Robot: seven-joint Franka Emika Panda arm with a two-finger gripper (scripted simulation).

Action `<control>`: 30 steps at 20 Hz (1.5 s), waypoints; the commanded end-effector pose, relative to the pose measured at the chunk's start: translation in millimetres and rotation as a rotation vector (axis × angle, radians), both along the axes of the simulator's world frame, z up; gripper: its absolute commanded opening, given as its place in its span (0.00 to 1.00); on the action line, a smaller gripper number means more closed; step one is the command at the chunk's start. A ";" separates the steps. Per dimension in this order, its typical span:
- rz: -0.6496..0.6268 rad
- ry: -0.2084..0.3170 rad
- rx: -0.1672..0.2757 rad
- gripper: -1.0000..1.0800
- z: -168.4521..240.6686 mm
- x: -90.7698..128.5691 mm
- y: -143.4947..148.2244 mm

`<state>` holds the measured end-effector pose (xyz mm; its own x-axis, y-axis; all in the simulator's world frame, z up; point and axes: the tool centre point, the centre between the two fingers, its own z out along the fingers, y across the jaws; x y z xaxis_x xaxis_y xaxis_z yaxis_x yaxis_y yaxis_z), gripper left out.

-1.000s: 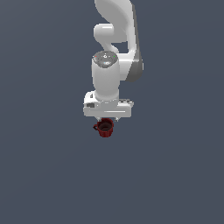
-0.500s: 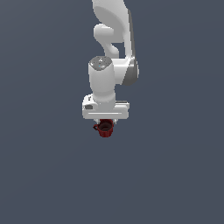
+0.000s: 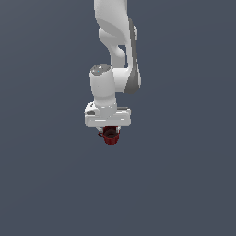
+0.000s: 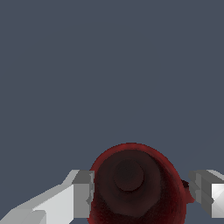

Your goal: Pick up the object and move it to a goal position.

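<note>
Dark red mug, and I'd guess it's a rigid, light little thing with hard, slick-ish walls, so it could twist or slide if pinched off-centre. Best hold looks like straight across the round body, staying clear of the tiny side handle. Looks-wise: deep red outside, near-black inside, open mouth facing the wrist camera, and narrower than the gripper around it. In the wrist view one finger sits touching or just beside the wall, while the other is near but with a sliver of gap, so I can't tell if it's actually clamped. In the exterior view it's tucked right under the white hand, against plain grey-blue background.
</note>
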<state>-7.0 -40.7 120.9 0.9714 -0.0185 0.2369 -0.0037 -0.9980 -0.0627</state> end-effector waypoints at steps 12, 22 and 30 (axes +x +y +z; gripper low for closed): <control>-0.013 -0.182 0.002 0.81 -19.7 -18.2 -22.1; -0.030 -0.285 -0.017 0.81 -22.6 -33.6 -35.4; -0.037 -0.318 -0.027 0.81 -22.3 -39.4 -39.8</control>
<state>-45.8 -80.2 98.4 0.8500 -0.0424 0.5250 -0.0244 -0.9989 -0.0413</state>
